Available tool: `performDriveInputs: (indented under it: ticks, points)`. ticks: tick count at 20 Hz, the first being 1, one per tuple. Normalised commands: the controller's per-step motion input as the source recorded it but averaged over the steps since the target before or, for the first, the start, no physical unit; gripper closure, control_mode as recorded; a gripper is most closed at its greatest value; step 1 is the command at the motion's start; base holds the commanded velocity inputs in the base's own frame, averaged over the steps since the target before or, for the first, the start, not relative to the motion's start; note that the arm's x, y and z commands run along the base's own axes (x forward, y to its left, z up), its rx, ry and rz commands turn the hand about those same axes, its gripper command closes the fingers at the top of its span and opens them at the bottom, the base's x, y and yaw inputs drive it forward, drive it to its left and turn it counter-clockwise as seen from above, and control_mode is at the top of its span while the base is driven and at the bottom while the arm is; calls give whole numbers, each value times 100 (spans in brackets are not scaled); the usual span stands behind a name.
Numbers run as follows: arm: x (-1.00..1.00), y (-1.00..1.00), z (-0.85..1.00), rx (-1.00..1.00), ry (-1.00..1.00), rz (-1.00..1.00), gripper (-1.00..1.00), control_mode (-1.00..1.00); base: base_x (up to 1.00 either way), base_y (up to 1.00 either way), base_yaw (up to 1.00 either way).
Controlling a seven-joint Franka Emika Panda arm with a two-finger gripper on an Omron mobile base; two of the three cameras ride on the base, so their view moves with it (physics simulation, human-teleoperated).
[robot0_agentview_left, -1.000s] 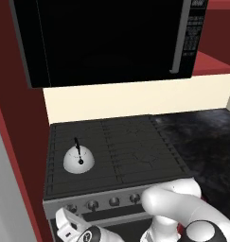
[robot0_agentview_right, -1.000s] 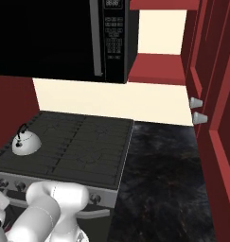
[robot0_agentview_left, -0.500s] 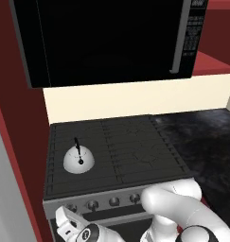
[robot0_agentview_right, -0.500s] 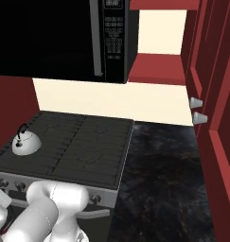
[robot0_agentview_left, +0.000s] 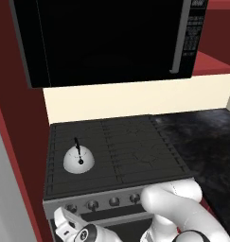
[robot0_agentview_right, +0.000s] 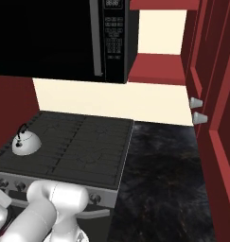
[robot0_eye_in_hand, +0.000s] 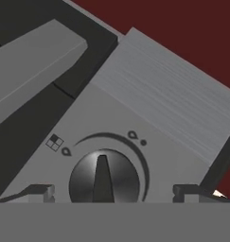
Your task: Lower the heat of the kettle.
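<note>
I see one kettle [robot0_agentview_left: 79, 161] sitting on the stove [robot0_agentview_left: 135, 156] at its front left corner, black handle arched upright over the dome. From the right base view it is the same kettle [robot0_agentview_right: 26, 144], at the stove's left edge, well apart from the black counter [robot0_agentview_right: 168, 179] beside the stove.

Only my hand view gives the control close up: one dark round knob [robot0_eye_in_hand: 104, 180] on the grey panel [robot0_eye_in_hand: 135, 108], its raised pointer running straight up the picture toward the arc printed above it, with flame marks at the left end of that arc and partway along it. The fingers [robot0_eye_in_hand: 43, 191] stand apart, one tip on each side of the knob, not touching it as far as I can tell.

The left base view shows what the hand view does not: four knobs [robot0_agentview_left: 114, 201] in a row along the stove's front edge, with my arm [robot0_agentview_left: 182, 212] curled below them and the hand low at the front left. The right base view adds the microwave [robot0_agentview_right: 59, 38] overhead, with its keypad, and two white handles [robot0_agentview_right: 197, 109] on the red cabinet [robot0_agentview_right: 220, 118] at the right.

Against half a second ago, the kettle sits in the same spot, and my elbow has shifted only slightly in both base views.
</note>
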Motion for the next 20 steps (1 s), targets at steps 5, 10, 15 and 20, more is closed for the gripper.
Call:
performDriveInputs:
  ticks: [5,10,15,20]
  points:
    - [5,2,-6,0,0,0,-100,-100,0,0,0]
    - [15,0,0,1,0,0,-100,-100,0,0,0]
    - [18,0,0,1,0,0,-100,-100,0,0,0]
    - [13,0,-2,0,0,0,100,-100,0,0,0]
